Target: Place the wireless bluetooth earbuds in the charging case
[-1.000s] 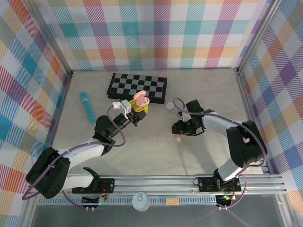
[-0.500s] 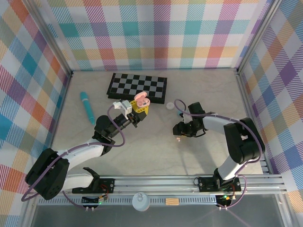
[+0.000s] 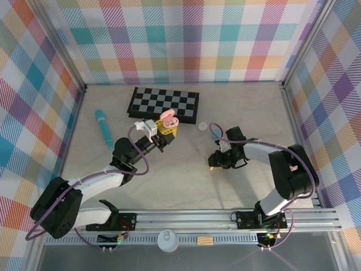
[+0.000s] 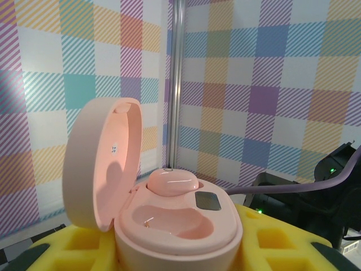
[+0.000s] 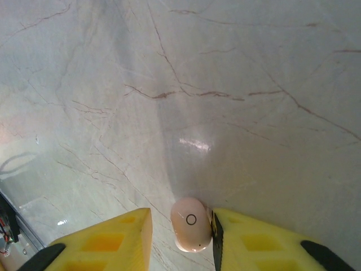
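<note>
Earbud lies on open tabletop within the right gripper, jaws narrow, apparently touching one side; left gripper clamps the open charging case.

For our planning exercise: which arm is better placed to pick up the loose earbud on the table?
Right: the right fingers flank the earbud; the left fingers hold the open pink case.
</note>
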Motion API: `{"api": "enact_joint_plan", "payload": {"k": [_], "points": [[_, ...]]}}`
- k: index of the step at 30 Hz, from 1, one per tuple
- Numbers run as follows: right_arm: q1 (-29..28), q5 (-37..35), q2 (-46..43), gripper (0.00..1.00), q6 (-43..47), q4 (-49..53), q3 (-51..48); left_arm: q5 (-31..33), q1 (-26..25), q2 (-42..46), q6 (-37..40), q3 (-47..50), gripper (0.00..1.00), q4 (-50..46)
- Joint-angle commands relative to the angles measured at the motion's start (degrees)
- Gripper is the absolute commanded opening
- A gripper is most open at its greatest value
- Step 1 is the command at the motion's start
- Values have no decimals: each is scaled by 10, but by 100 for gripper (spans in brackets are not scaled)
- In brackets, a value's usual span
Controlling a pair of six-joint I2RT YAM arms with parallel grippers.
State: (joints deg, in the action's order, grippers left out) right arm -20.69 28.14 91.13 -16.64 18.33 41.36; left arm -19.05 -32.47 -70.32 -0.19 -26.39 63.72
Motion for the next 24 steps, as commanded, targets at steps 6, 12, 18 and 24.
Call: {"api": "enact_joint_plan", "payload": {"k": [6, 12, 18, 24], "points": [[-2, 0, 25, 27, -8, 4, 2, -14, 5, -2, 1, -10, 30, 30], [-2, -2, 21, 19, -13, 10, 7, -16, 5, -5, 1, -10, 30, 30], [-3, -16, -46, 18, -16, 47, 17, -15, 2, -15, 20, -8, 30, 28], [-14, -31, -145, 17, -27, 118, 74, -1, -11, -42, 57, -12, 30, 24]]}}
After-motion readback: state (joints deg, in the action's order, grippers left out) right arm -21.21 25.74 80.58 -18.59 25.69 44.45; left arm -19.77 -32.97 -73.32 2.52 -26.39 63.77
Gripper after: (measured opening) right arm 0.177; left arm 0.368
